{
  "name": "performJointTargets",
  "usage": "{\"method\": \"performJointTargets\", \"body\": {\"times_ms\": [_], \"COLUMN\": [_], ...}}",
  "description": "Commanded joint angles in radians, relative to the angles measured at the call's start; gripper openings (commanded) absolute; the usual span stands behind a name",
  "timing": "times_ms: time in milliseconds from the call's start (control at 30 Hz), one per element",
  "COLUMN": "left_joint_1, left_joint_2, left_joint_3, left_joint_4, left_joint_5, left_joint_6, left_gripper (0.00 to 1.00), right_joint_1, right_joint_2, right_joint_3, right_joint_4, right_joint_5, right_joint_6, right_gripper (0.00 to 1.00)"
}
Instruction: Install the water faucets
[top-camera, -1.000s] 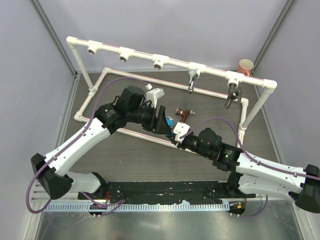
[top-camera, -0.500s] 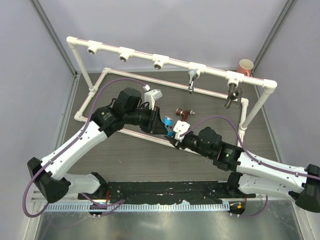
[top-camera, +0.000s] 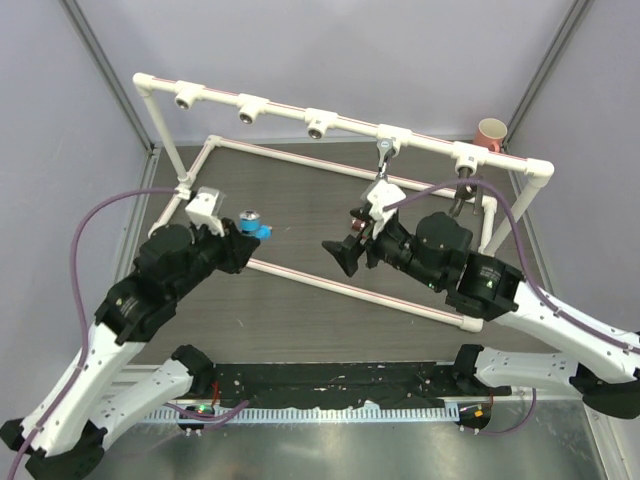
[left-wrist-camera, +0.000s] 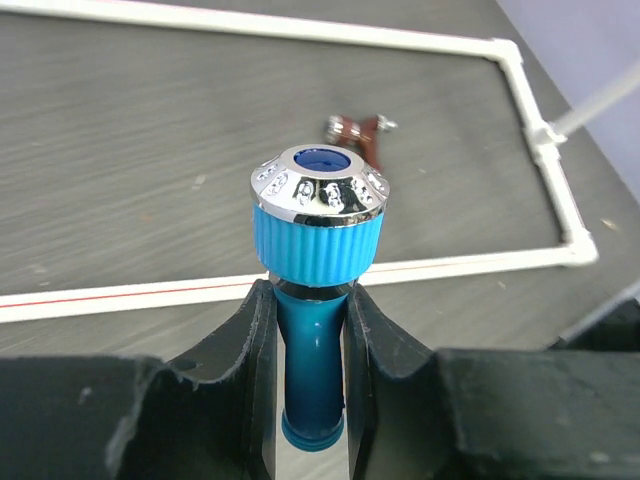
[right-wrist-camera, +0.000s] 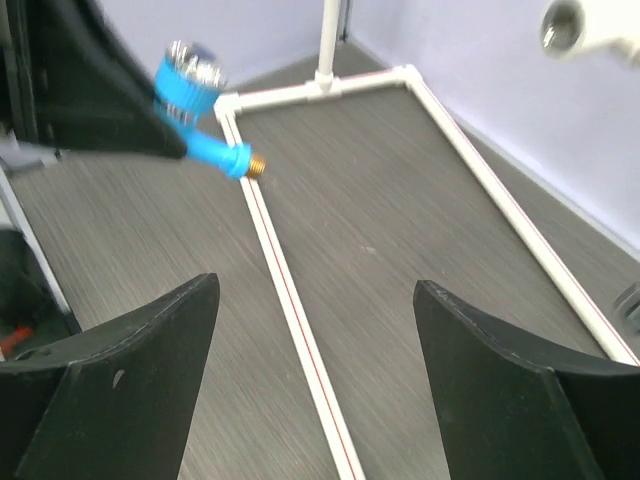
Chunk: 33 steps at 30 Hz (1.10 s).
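I see my left gripper (left-wrist-camera: 312, 380) clamped on the blue faucet (left-wrist-camera: 318, 215). Its 2 black fingers press against the stem just below the ribbed blue handle, which has a shiny silver cap. From above, this faucet is at the left of the table (top-camera: 300, 320), held up off the surface, near the left upright of the white pipe rail (top-camera: 280, 108).

My right gripper (right-wrist-camera: 315, 390) hangs over the middle of the table, fingers wide apart with nothing between them. Its wrist view shows the blue faucet at the upper left, with the brass threaded end showing.

The copper faucet (left-wrist-camera: 355, 130) lies on the table inside the white floor frame (left-wrist-camera: 560, 190), well apart from the blue one.

On the far rail, the silver faucet (top-camera: 382, 165) hangs from a socket right of centre. The dark grey faucet (top-camera: 460, 198) hangs from the next socket to the right. 3 sockets (top-camera: 250, 112) sit along the left part of the rail.
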Motion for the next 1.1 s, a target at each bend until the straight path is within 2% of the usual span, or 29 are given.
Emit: {"method": "performJointTargets", "body": {"times_ms": [0,67,167,233,333,500,567,733,833,900,1067], "left_joint_1": [0.003,0.003,0.003,0.003,0.003,0.004,0.003,0.003,0.004,0.004,0.003], "left_joint_2": [-0.142,-0.217,-0.285,-0.308,-0.347,-0.405,-0.408,-0.428,-0.439,-0.443,-0.436], "left_joint_3": [-0.094,-0.137,-0.211,-0.237,-0.263,-0.303,-0.307,-0.315,-0.327,-0.333,-0.338], "left_joint_4": [0.096,0.124,0.159,0.158,0.155,0.199,0.205,0.212,0.212,0.215,0.228], "left_joint_5": [-0.231,-0.264,-0.283,-0.284,-0.295,-0.291,-0.286,-0.263,-0.264,-0.263,-0.234], "left_joint_6": [0.073,0.071,0.062,0.063,0.08,0.1,0.112,0.139,0.137,0.137,0.136], "left_gripper": [0.0,0.0,0.0,0.0,0.0,0.0,0.0,0.0,0.0,0.0,0.0], "right_joint_1": [-0.017,-0.035,-0.128,-0.271,-0.442,-0.621,-0.732,-0.888,-0.98,-1.034,-1.043], "right_joint_2": [0.107,0.185,0.308,0.365,0.436,0.505,0.528,0.516,0.485,0.474,0.47], "right_joint_3": [0.284,0.425,0.628,0.75,0.841,1.019,1.044,1.013,0.938,0.898,0.855], "right_joint_4": [-0.199,-0.245,-0.316,-0.352,-0.363,-0.463,-0.497,-0.559,-0.566,-0.566,-0.607], "right_joint_5": [0.067,0.058,-0.056,-0.21,-0.299,-0.342,-0.377,-0.38,-0.477,-0.617,-0.802], "right_joint_6": [0.101,0.125,0.145,0.18,0.223,0.208,0.223,0.229,0.225,0.225,0.17], "right_gripper": [0.84,0.84,0.84,0.84,0.82,0.83,0.82,0.82,0.82,0.83,0.83]}}
